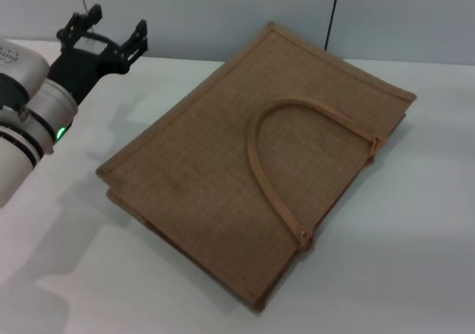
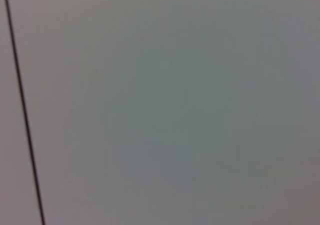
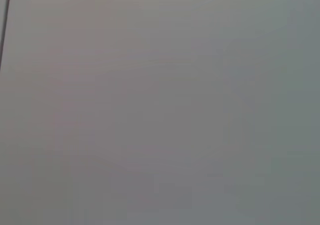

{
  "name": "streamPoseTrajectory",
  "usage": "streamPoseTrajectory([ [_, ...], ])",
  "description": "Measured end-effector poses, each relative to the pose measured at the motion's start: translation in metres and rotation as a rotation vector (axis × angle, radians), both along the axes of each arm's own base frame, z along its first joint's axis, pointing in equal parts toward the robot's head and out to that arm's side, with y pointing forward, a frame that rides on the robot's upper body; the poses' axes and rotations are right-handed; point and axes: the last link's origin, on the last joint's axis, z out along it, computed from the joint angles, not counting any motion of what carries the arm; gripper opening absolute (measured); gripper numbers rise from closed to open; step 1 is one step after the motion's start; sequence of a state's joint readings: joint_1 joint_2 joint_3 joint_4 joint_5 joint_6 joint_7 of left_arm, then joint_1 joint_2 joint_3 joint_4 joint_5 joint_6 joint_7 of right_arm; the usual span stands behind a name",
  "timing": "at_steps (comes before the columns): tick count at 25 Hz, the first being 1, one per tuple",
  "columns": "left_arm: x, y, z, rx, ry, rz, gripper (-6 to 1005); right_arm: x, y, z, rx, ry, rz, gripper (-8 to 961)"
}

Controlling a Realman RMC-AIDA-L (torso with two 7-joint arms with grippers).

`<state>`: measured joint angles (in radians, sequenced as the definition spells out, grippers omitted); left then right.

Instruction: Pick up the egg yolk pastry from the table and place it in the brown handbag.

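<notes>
No pastry showed; the bag [image 1: 223, 163] lay flat on the counter [image 1: 415, 260], left claw [image 1: 111, 41] wide, empty, right claw unseen.

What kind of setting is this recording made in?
Probably a lab or test bench, not a home: a plain white table, bare grey panelled wall, one brown handbag lying flat, and the left gripper raised, open.

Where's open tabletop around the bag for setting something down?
Bare table lies right of the brown handbag, and more in front at the near left. The far-left corner is crowded by the left gripper.
</notes>
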<state>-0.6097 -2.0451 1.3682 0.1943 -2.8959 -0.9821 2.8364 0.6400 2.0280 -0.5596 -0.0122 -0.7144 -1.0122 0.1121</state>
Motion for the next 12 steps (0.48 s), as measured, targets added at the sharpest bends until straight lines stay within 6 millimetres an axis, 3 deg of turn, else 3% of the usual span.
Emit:
streamPoseTrajectory([
  [12, -0.0070, -0.0002, -0.0012, -0.002, -0.005, 0.040, 724, -0.0013, 0.0019, -0.0007, 0.001, 0.007, -0.004, 894],
])
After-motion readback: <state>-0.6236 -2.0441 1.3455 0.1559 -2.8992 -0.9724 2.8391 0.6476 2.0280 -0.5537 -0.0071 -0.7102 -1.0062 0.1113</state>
